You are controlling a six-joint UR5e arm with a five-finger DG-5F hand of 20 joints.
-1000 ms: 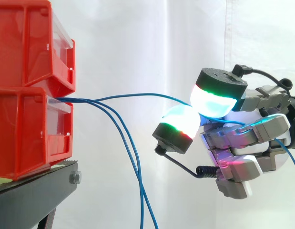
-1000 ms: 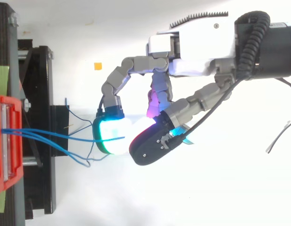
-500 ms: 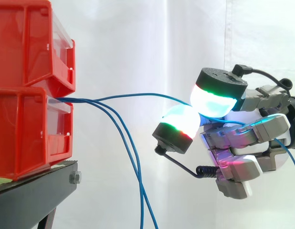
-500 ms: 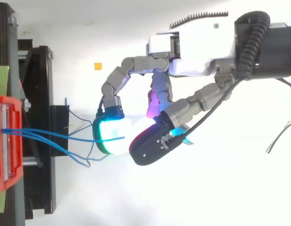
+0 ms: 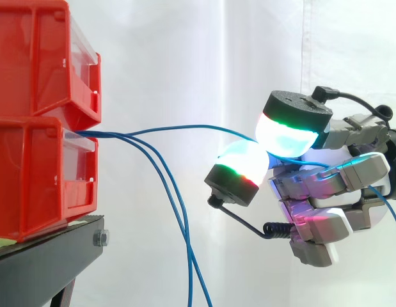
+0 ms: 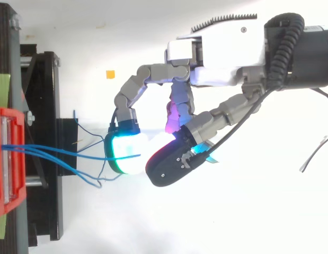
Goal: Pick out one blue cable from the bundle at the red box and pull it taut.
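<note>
Two red bins are stacked at the left, the lower bin (image 5: 38,179) under the upper bin (image 5: 38,64). A bundle of thin blue cables (image 5: 95,134) comes out at the lower bin's front lip. One blue cable (image 5: 185,126) runs rightward in a shallow arc to my hand (image 5: 325,185). The hand is shut on it, pinching it between two glowing fingertips (image 5: 284,134) to the right of the bins. From above, that cable (image 6: 100,155) crosses from the red bin (image 6: 5,159) to the hand (image 6: 222,53). Two other blue cables (image 5: 178,224) hang down, slack.
The bins rest on a black stand (image 5: 44,256) at the lower left. A white curtain hangs behind everything. A small orange square (image 6: 109,73) lies on the white floor, seen from above. Open space separates the stand from the hand.
</note>
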